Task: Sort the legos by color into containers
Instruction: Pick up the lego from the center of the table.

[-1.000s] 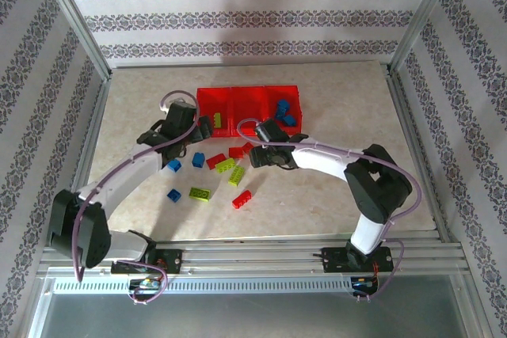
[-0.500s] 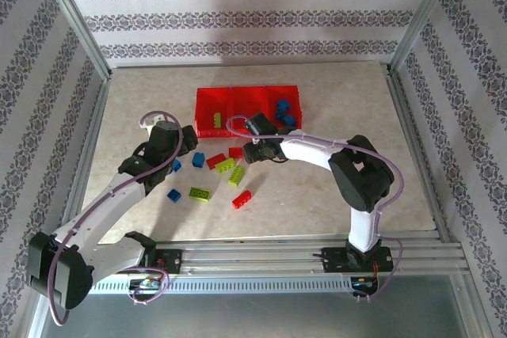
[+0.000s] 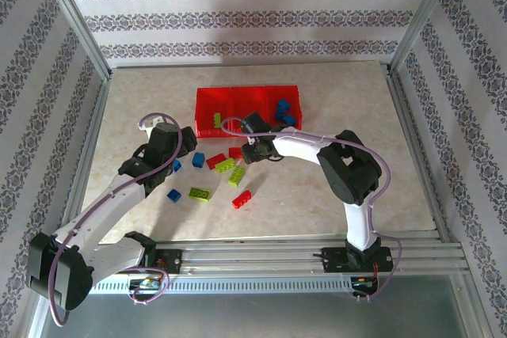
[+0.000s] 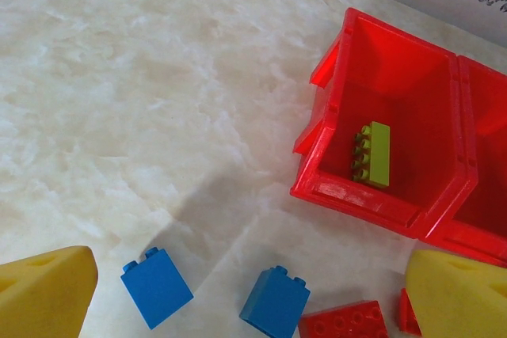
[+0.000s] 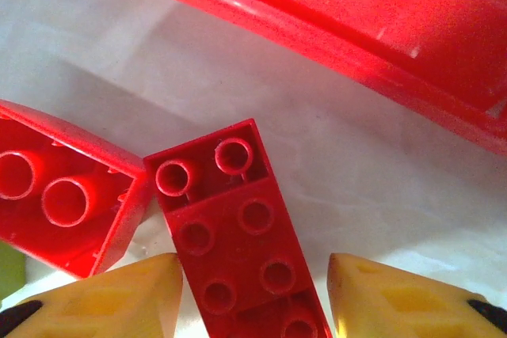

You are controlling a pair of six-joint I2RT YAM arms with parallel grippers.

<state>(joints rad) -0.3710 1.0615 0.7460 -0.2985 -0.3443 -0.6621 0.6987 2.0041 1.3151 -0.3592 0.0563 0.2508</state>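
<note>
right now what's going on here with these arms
Two robot arms are sorting lego bricks by colour into a red three-bin tray. The right gripper is down at a red brick just in front of the tray, open fingers either side of it. The left gripper hangs open above two blue bricks near the tray's left end. The left bin holds one lime green brick, the right bin some blue pieces; other bricks lie loose on the table.

three bins; five blue bricks; four lime bricks; four red bricks; two arms
</note>
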